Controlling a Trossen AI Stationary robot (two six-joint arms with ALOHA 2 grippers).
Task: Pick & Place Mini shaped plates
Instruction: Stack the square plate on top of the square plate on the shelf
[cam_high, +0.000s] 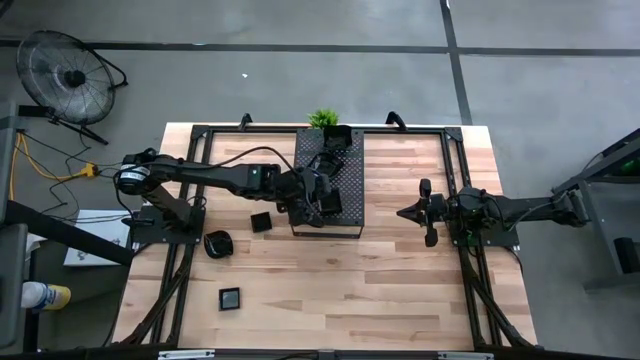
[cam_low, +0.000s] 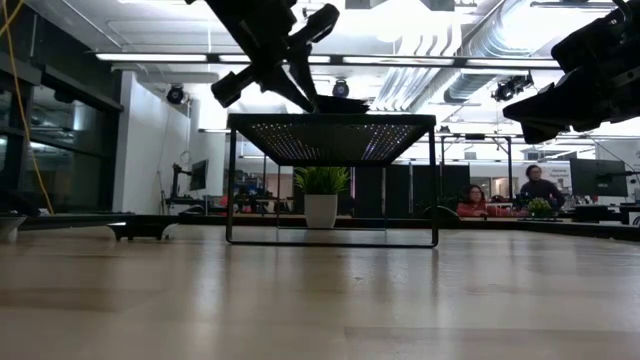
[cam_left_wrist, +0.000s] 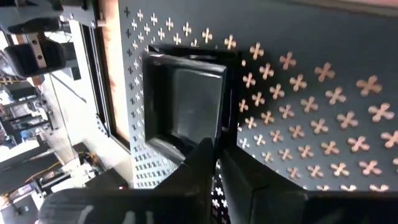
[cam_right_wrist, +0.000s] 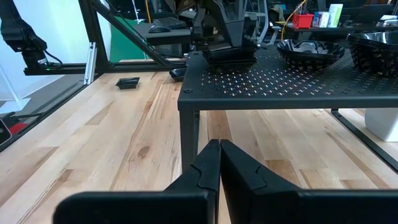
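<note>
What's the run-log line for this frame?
left gripper: at square plate on tray | right gripper: shut, waiting beside tray

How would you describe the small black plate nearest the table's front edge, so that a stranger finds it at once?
Start at the wooden table and find the perforated tray at its back. Three black plates lie on bare wood on the left arm's side; this square plate lies alone, farthest from the tray.

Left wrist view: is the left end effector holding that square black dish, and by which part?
It cannot be told. The left end effector sits at the near rim of the square dish on the perforated tray, fingers nearly closed; a grip isn't visible.
</note>
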